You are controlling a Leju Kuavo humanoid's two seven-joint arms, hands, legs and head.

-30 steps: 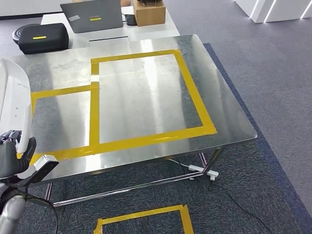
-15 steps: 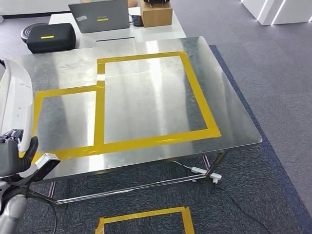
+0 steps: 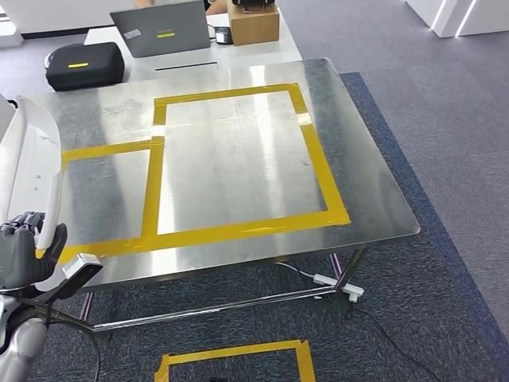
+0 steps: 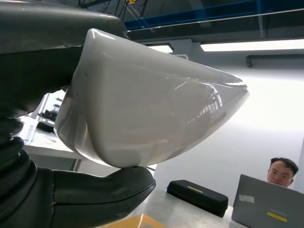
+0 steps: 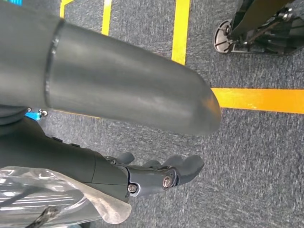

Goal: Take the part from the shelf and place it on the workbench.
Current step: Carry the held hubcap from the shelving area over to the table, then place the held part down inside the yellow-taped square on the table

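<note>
The robot's left hand grips a glossy white moulded part at the near left corner of the steel workbench, its thumb closed under the shell and the fingers wrapped over the other side, so the part stands upright above the table's left edge rather than lying on it. The right hand hangs at the robot's side over grey carpet crossed by yellow floor tape, its fingers extended and slightly apart, holding nothing. On the floor just before the workbench lies a rectangle of yellow tape, and a white power strip sits by the table's right front leg. Yellow tape on the bench top marks a smaller box on the left and a larger one beside it, sharing one strip. Beyond the far edge, a white table carries a black case, a grey laptop and a cardboard box; a person sits behind the laptop.
</note>
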